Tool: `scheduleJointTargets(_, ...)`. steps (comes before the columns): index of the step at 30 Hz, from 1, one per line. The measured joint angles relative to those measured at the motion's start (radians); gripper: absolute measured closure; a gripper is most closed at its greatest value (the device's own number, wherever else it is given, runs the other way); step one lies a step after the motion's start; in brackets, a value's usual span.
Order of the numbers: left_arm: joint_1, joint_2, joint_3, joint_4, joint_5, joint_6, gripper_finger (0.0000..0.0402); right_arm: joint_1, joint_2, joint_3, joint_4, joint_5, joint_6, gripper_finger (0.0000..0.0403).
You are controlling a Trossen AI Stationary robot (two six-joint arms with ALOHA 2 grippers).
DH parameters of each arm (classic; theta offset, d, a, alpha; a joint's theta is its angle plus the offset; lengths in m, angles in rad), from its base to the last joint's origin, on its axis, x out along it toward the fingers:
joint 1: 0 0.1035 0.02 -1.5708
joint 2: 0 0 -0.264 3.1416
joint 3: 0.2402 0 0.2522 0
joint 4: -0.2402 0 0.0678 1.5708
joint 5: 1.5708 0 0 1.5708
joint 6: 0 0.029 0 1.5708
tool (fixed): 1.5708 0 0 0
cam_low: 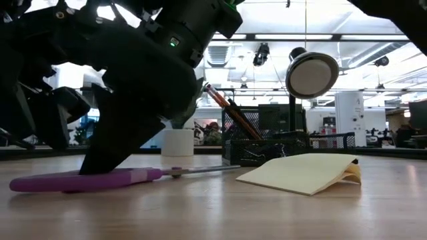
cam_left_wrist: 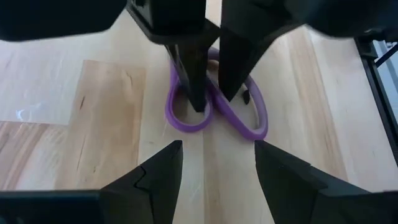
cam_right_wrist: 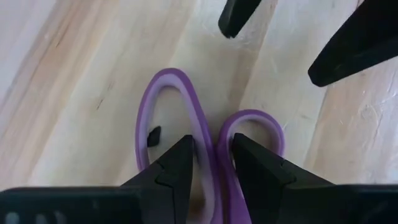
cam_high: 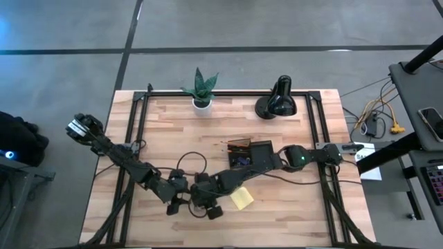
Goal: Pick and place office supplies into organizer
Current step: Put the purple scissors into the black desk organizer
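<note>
Near the desk's front edge, the left gripper (cam_left_wrist: 214, 163) hovers with jaws spread. Beside it, the right gripper (cam_right_wrist: 211, 163) reaches into the purple scissors' (cam_right_wrist: 186, 124) handles, lying flat. Lifted by a narrow hold, they might swing or slip. The organizer (cam_high: 250, 153) sits mid-desk.

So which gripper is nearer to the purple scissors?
Right. The right gripper has its fingers down in the purple scissors handle loops; the left gripper hovers open just short of them.

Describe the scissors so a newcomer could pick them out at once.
On the light wooden table, look at the near edge, beside the square yellow sticky-note pad. The purple-handled scissors lie flat there under both hands, the only purple thing with two loop handles.
</note>
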Motion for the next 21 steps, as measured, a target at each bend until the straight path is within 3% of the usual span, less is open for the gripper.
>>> scheduleJointTargets(5, 0.000, 0.000, 0.000, -0.009, 0.006, 0.000, 0.0220, 0.002, 0.000, -0.001, -0.005, 0.015, -0.046, 0.0302)
scheduleJointTargets(11, 0.000, -0.014, -0.003, -0.030, 0.008, 0.000, 0.0220, 0.016, 0.002, -0.001, -0.007, 0.077, 0.051, 0.0342)
scheduleJointTargets(17, 0.000, -0.113, -0.004, -0.211, 0.008, 0.000, 0.0220, 0.028, 0.003, 0.018, -0.014, 0.097, 0.196, 0.0348)
scheduleJointTargets(21, 0.000, -0.219, -0.010, -0.341, -0.004, -0.001, 0.0220, 0.048, 0.003, 0.068, -0.023, 0.208, 0.287, 0.0348)
